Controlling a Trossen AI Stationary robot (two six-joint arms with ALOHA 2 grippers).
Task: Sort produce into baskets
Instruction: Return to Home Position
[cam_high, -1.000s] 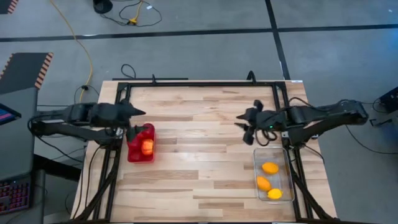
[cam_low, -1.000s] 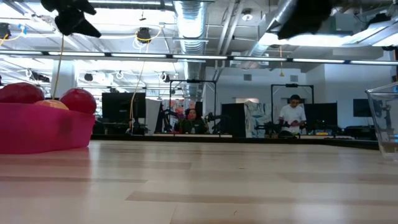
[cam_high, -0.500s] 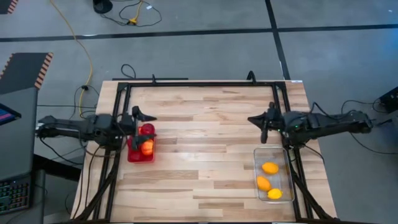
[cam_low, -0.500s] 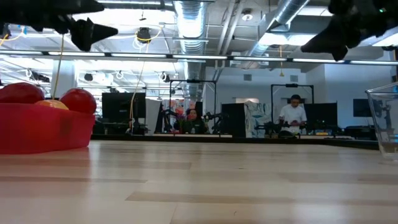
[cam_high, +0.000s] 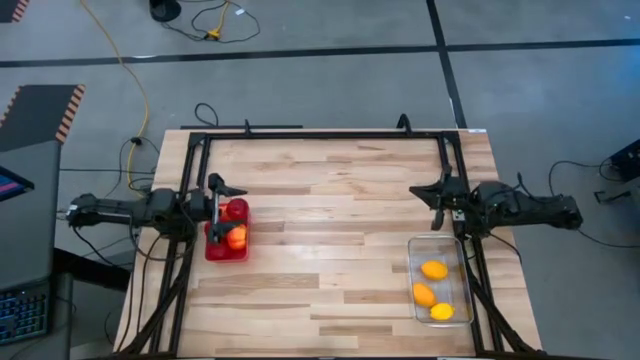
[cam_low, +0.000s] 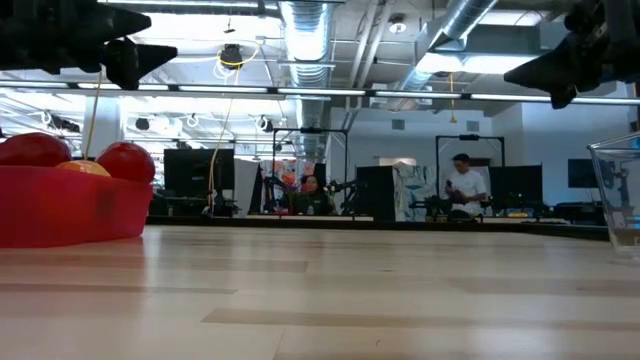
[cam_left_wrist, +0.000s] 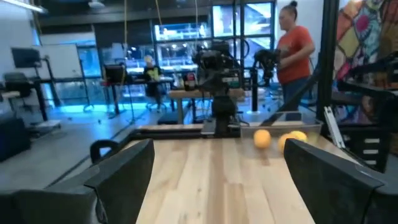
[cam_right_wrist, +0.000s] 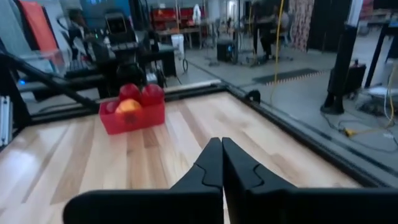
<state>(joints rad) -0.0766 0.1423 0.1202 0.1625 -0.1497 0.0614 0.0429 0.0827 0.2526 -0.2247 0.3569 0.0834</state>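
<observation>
three yellow-orange ovals (cam_high: 424, 294) in the clear bin (cam_high: 440, 243), lower right of the high view, near the table (cam_high: 330, 240) edge. red and orange pieces (cam_high: 236, 236) heaped in the red bin (cam_high: 215, 252) at left centre — two red ones and an orange one topping its rim in the low view. left gripper (cam_high: 226, 189) over the red bin's upper end, raised clear of it, fingers (cam_left_wrist: 124, 171) spread wide, holding nothing. right gripper (cam_high: 424, 191) at right centre, just above the clear bin in the frame and apart from it — fingers (cam_right_wrist: 211, 165) pressed together, empty.
</observation>
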